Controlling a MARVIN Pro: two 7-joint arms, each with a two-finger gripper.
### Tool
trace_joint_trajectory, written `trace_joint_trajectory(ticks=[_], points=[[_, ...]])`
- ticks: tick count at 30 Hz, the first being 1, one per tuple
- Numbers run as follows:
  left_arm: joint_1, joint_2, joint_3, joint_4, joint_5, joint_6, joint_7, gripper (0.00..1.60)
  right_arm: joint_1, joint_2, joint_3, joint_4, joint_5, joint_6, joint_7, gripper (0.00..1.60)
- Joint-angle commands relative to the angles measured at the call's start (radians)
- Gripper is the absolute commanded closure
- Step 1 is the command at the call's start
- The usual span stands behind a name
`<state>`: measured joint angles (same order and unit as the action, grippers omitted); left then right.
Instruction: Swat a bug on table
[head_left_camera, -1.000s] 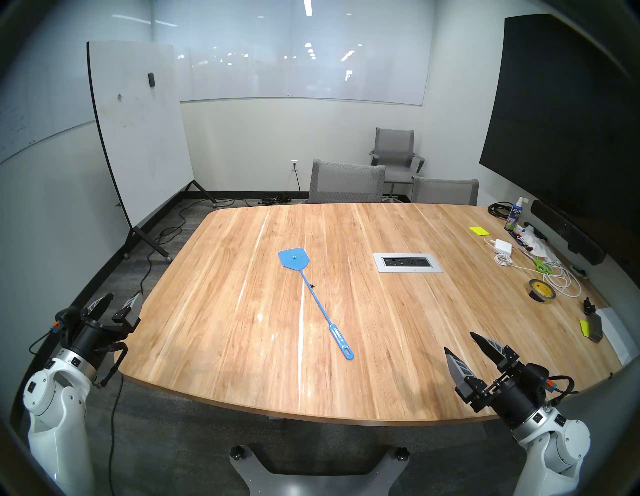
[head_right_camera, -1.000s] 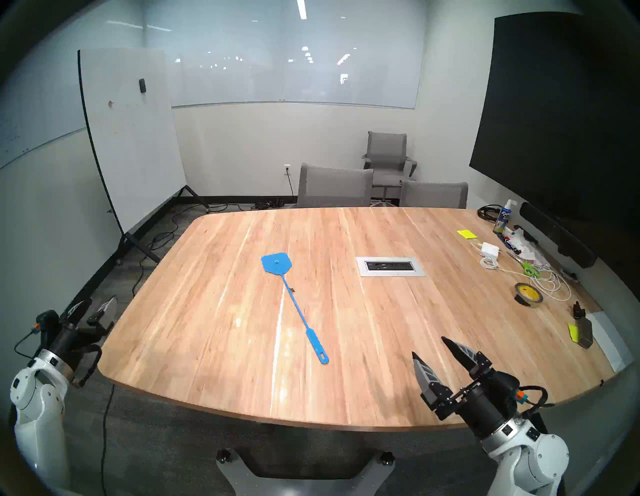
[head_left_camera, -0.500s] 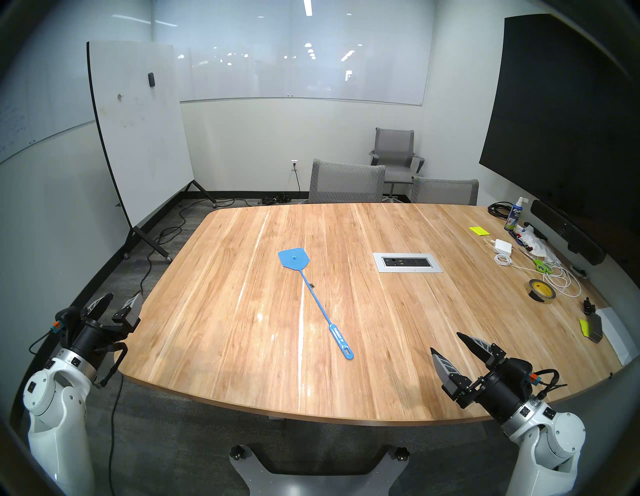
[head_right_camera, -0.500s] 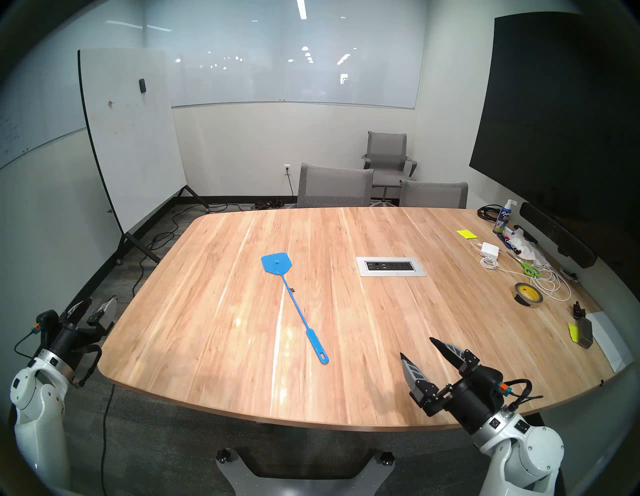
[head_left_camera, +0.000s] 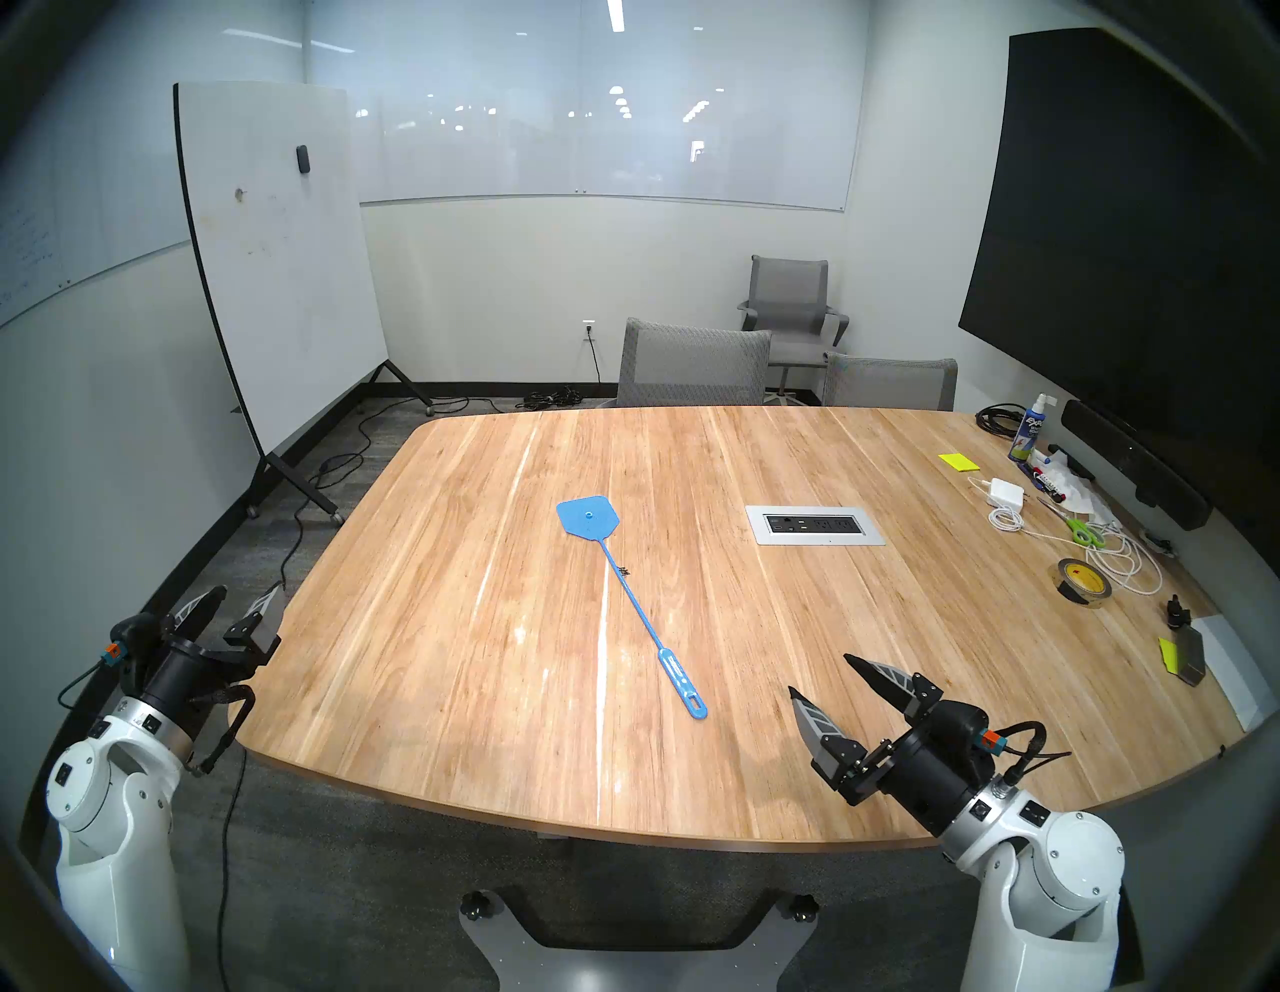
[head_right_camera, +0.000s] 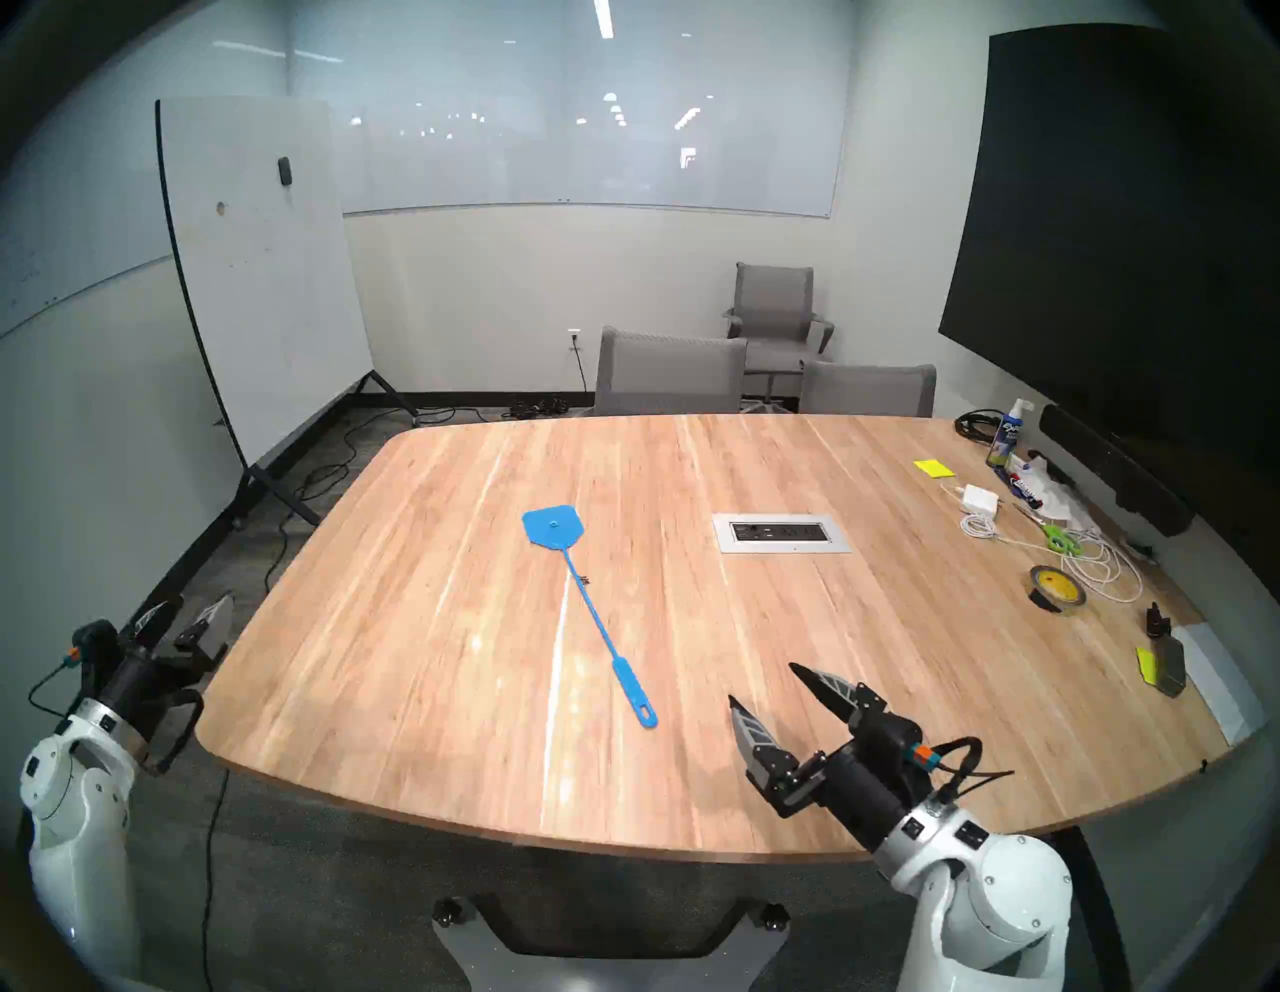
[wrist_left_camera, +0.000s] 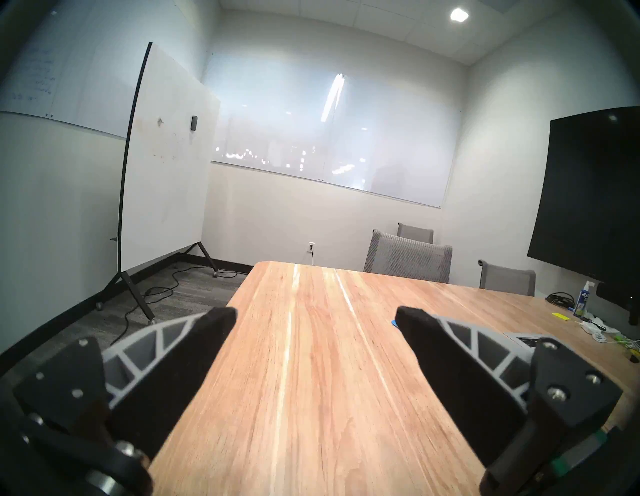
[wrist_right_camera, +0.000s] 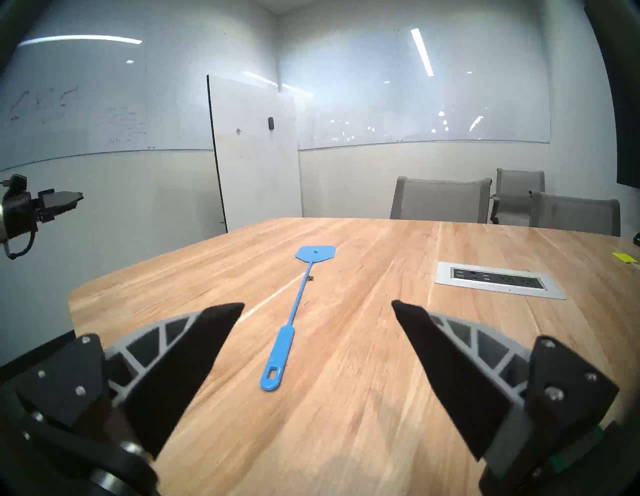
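A blue fly swatter (head_left_camera: 627, 601) (head_right_camera: 589, 607) (wrist_right_camera: 298, 304) lies flat on the wood table (head_left_camera: 443, 693) (head_right_camera: 415, 693) (wrist_right_camera: 363, 398), head far, handle end pointing near-right. The bug (head_left_camera: 625, 571) (head_right_camera: 586, 579) (wrist_right_camera: 310, 278), a tiny black speck, sits against the right side of the swatter's thin shaft. My right gripper (head_left_camera: 819, 674) (head_right_camera: 760, 681) (wrist_right_camera: 318, 302) hovers open and empty over the table, to the right of the handle. My left gripper (head_left_camera: 248, 589) (head_right_camera: 204, 598) (wrist_left_camera: 316, 311) stands open and empty at the table's near left corner.
A silver outlet panel (head_left_camera: 815, 525) (wrist_right_camera: 498, 280) is inset right of centre. The table's far right holds a tape roll (head_left_camera: 1084, 584), scissors (head_left_camera: 1080, 530), white cables (head_left_camera: 1122, 564), a charger (head_left_camera: 1006, 492), a spray bottle (head_left_camera: 1032, 428) and yellow notes (head_left_camera: 958, 461). Grey chairs (head_left_camera: 692, 364) stand behind.
My right gripper has moved left and a little forward over the table, closer to the swatter's handle, still open. The left arm, swatter and bug have not moved.
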<state>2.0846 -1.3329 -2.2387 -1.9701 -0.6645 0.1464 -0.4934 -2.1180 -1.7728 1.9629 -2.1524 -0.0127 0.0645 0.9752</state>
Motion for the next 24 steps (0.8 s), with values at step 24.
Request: trace_joint_trajectory(ticks=[24], points=[[-0.003,-0.005,-0.009,-0.015,0.005,0.001,-0.002,0.00,0.054,0.139,-0.353,0.078,-0.164,0.058,-0.306,0.00]])
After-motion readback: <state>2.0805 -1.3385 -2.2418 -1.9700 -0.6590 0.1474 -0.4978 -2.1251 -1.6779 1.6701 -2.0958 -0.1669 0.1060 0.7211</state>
